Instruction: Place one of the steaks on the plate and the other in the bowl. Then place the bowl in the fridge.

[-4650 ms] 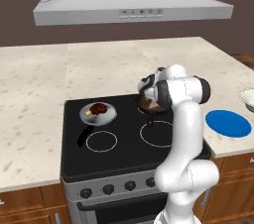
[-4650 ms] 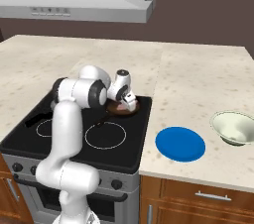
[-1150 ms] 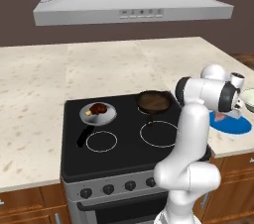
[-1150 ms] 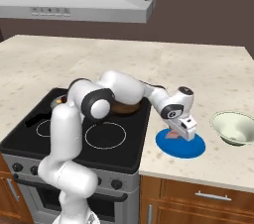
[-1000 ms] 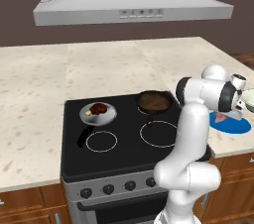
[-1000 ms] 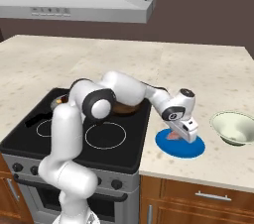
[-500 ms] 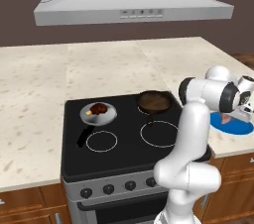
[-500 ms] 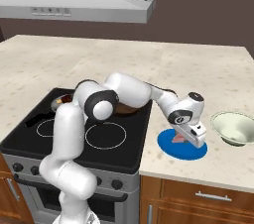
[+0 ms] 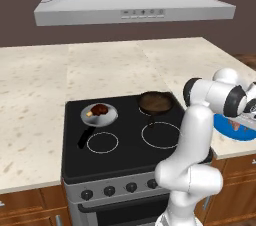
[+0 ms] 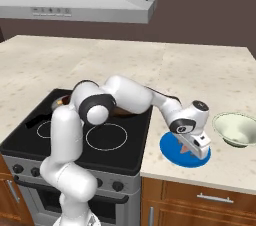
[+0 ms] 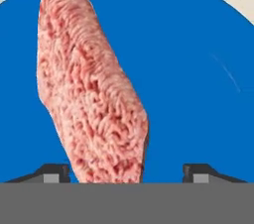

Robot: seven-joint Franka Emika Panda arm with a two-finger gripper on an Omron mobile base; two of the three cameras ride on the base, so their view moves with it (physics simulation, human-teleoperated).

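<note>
The pinkish-red steak (image 11: 94, 94) lies on the blue plate (image 11: 198, 69), on the counter right of the stove. My gripper (image 11: 126, 171) hangs low over the plate, open. Its fingertips (image 11: 52, 171) stand wide apart, with the steak's near end between them and a gap on the right side. From the base cameras, the gripper (image 10: 196, 149) covers part of the steak (image 10: 185, 146) on the plate (image 10: 172, 151). The cream bowl (image 10: 239, 129) stands empty just right of the plate. The dark brown steak (image 9: 100, 109) rests in a silver pan (image 9: 111, 118) on the stove. The fridge is out of view.
A dark brown frying pan (image 9: 156, 102) sits on the stove's back right burner. The black cooktop (image 9: 125, 150) has a range hood (image 9: 135, 7) above it. Pale stone counter (image 9: 35, 95) runs to both sides and behind.
The gripper has sunk lower over the blue plate with the pink steak, and its fingers have spread apart, so the steak now lies loose on the plate.
</note>
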